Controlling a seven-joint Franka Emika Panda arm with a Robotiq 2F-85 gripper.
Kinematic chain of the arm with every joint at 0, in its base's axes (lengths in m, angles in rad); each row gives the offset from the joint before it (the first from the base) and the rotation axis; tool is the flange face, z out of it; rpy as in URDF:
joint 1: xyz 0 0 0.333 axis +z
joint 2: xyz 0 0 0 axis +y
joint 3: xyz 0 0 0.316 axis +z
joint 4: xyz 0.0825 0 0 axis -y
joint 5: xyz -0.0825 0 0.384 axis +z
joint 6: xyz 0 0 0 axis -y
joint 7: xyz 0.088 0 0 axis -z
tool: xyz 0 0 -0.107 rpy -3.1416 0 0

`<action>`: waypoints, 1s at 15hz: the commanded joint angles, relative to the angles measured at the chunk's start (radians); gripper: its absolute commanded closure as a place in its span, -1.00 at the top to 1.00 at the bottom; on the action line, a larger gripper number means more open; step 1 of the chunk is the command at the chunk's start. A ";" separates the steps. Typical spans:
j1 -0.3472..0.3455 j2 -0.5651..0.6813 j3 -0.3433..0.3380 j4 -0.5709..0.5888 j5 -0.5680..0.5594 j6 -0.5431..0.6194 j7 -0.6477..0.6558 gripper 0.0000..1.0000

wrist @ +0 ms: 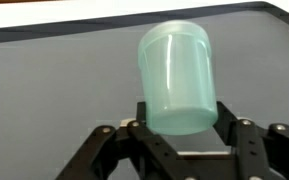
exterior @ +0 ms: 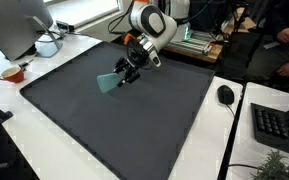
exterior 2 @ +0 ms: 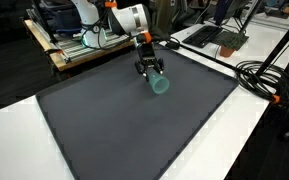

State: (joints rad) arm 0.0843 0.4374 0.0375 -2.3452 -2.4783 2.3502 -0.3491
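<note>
Cup [wrist: 177,75], pale teal and see-through, is clamped in the gripper [wrist: 181,122]. The jaws stand part-way closed, one finger pressing each side of the cup's near end, and the rimmed end points away from the wrist. In both exterior views the cup [exterior: 108,81] [exterior 2: 160,83] hangs tilted from the gripper [exterior: 121,76] [exterior 2: 152,72], low over the far part of the dark mat [exterior: 134,130]. Whether its lower edge touches the mat I cannot tell.

The hold looks to sit close to one end, so the cup could likely swing or slip between the pads. It seems wise to move slowly, avoid sudden wrist turns, and leave clear height above the mat. The wall looks thin, so squeezing harder may buckle it; a steady, unchanged grip is probably best.
</note>
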 commanded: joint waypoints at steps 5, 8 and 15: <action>-0.001 0.000 0.002 0.001 0.003 -0.001 -0.003 0.31; -0.001 0.000 0.002 0.001 0.003 -0.001 -0.003 0.31; -0.004 0.027 0.000 0.018 0.005 -0.004 -0.002 -0.19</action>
State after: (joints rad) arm 0.0838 0.4468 0.0374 -2.3431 -2.4774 2.3493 -0.3484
